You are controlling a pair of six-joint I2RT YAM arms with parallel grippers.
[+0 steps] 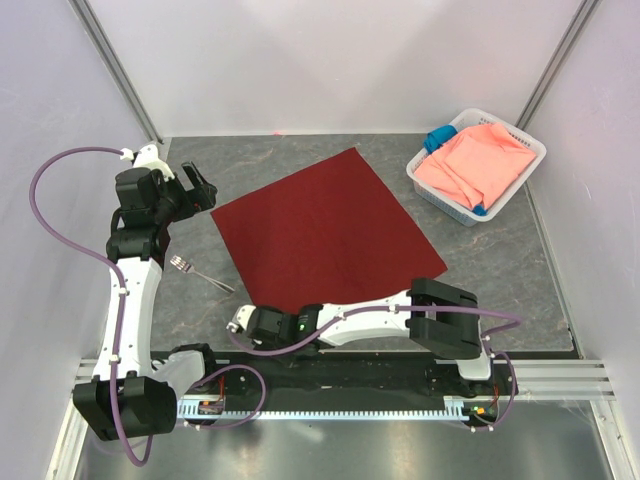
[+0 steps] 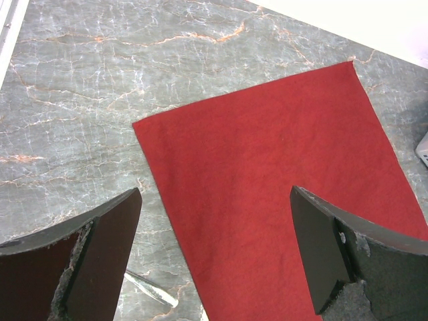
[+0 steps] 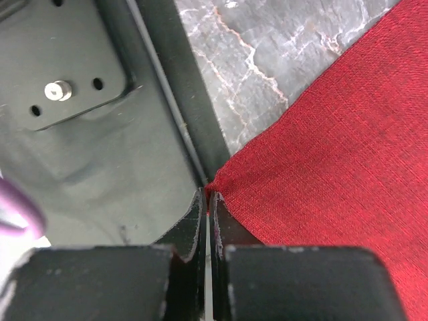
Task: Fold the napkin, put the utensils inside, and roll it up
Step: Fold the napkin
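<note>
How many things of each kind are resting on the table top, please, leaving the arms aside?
Maroon napkin: 1
Metal utensil: 1 seen, fork-like
White basket, holding cloths: 1
Total: 3

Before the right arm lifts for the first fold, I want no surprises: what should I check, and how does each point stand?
1. Grip: right gripper shut on the napkin at its near corner: ok.
2. Pinch depth: cannot tell; only the very tip of the corner shows at the fingers.
3. Cloth: napkin flat and unfolded: ok.
4. Other arm: left gripper open, empty, near the napkin's left corner: ok.
5. Cutlery: fork on the table, off the cloth: ok.
6. Surroundings: basket apart from the napkin: ok.
</note>
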